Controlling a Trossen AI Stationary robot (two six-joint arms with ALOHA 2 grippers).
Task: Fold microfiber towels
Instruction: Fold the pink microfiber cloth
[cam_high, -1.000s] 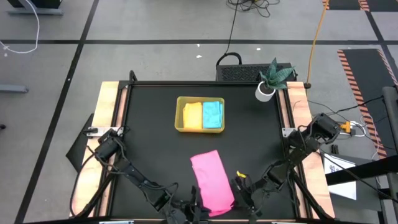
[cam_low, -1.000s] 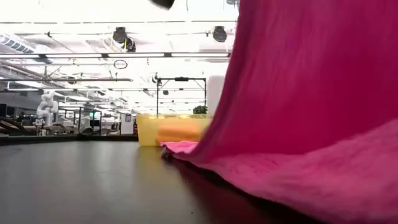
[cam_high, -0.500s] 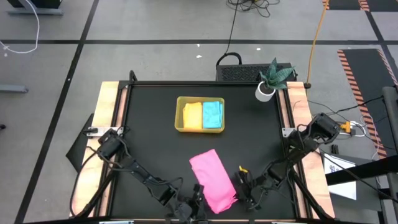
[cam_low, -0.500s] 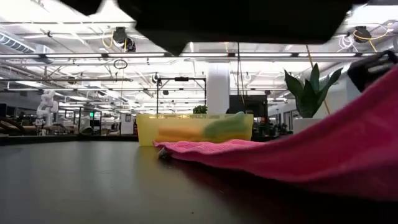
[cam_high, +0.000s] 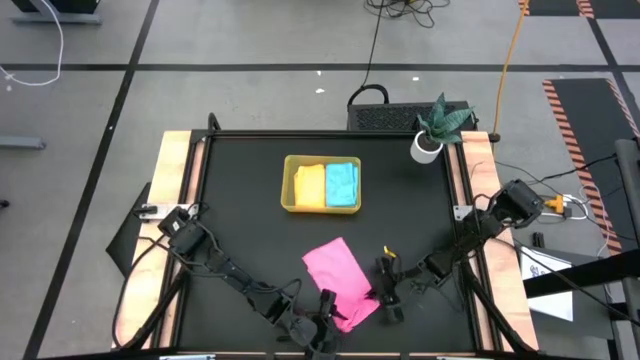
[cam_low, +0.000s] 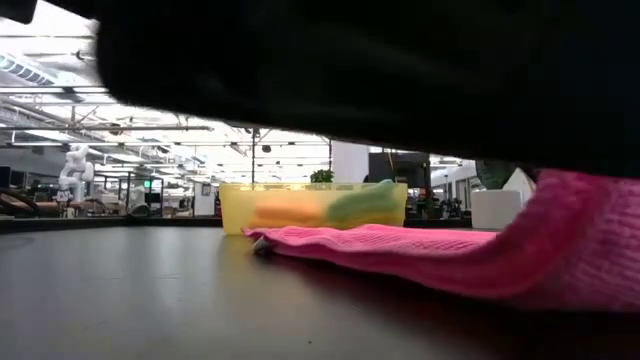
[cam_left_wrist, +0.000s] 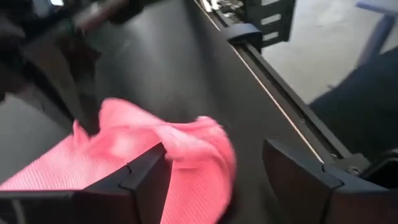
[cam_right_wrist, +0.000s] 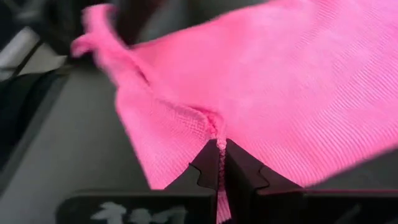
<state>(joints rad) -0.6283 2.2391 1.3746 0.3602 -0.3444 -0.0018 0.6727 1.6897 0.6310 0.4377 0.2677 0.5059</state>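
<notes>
The pink towel (cam_high: 340, 281), which a second ago hung up high from both grippers as a long strip near the table's front edge, now lies lower and more bunched, its near end dropped toward the black table (cam_high: 240, 230). The left gripper (cam_left_wrist: 211, 180) has gone from pinching the towel's corner to spread fingers, with the crumpled corner loose between them. The right gripper (cam_right_wrist: 219, 163) has moved farther from the front edge, carrying its pinched edge of cloth along.
</notes>
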